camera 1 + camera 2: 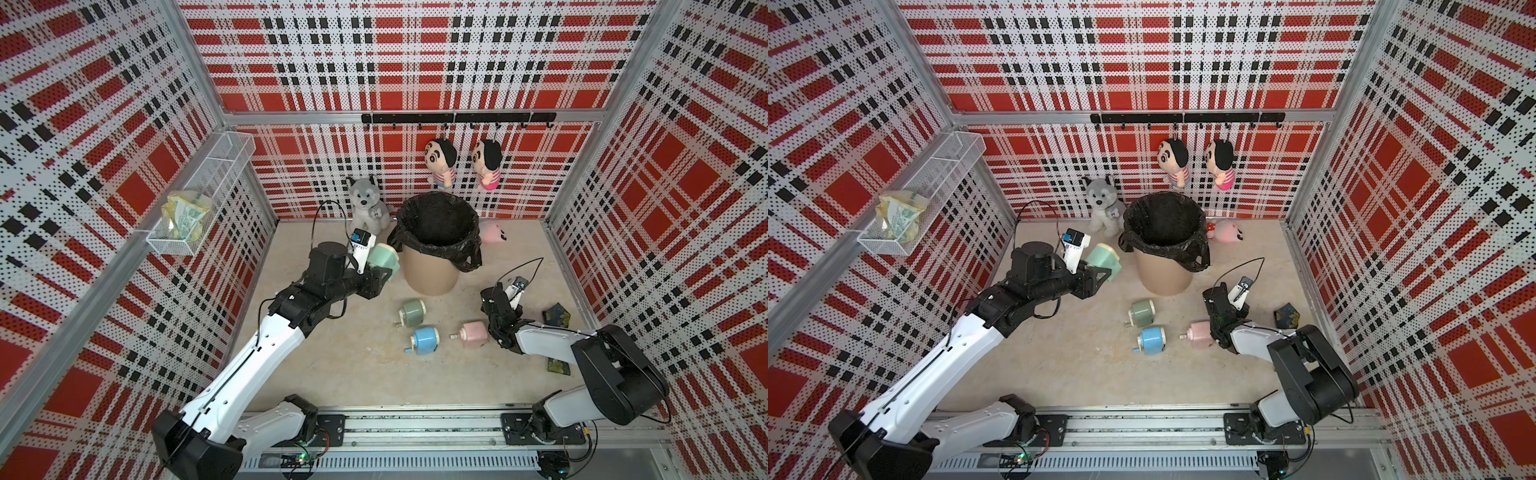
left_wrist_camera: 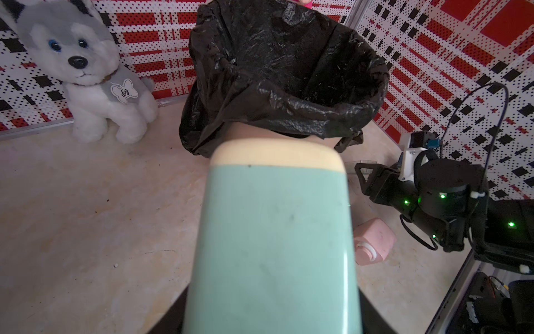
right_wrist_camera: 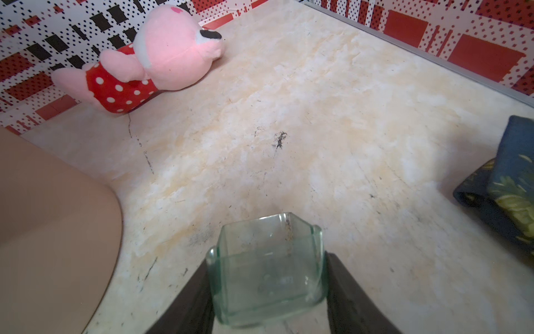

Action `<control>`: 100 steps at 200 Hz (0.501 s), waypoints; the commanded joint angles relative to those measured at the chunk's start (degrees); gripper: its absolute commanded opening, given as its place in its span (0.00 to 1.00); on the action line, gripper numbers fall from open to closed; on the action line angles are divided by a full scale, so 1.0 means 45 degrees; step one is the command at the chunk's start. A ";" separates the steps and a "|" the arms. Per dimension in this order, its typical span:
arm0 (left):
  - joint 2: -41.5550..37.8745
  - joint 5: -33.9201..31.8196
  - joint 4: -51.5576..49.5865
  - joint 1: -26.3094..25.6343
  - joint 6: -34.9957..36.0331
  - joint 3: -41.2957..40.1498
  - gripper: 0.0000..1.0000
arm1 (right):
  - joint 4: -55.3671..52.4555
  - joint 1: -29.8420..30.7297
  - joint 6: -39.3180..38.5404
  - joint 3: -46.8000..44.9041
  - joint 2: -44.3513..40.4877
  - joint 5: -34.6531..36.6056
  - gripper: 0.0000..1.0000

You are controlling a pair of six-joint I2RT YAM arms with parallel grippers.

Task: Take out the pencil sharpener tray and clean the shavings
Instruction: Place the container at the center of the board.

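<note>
Bolted to the near rail, the left arm and right arm reach over the table toward the bin. Three sharpeners lie in front of the bin: the blue sharpener nearest, the pink sharpener just beside it to the right, and the green sharpener closer to the bin. A folded cloth lies well right of them.

Right of the bin, the right jaws are clamped on the clear tray, one against each side wall. A few dark specks cling inside the tray.

Left of the bin, the left jaws hold the mint sharpener just beside the bin's wall, with its cream end toward the black liner.

Behind the bin, a husky toy sits to the left and a pink toy lies to the right. Two dolls hang on the back wall above the bin.
</note>
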 commanded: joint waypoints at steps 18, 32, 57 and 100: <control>-0.0386 -0.0184 0.0718 -0.0258 0.0117 -0.0215 0.52 | 0.1594 0.0270 -0.0193 -0.0184 0.0878 0.0990 0.56; -0.0416 -0.0189 0.0717 -0.0333 0.0128 -0.0240 0.53 | 0.1859 0.0327 -0.0306 -0.0198 0.1259 0.1149 0.57; -0.0540 -0.0214 0.0704 -0.0402 0.0143 -0.0278 0.54 | 0.1927 0.0313 -0.0354 -0.0024 0.1664 0.1331 0.59; -0.0600 -0.0160 0.0760 -0.0451 0.0132 -0.0356 0.54 | 0.1627 0.0323 -0.0326 0.0130 0.1675 0.1203 0.72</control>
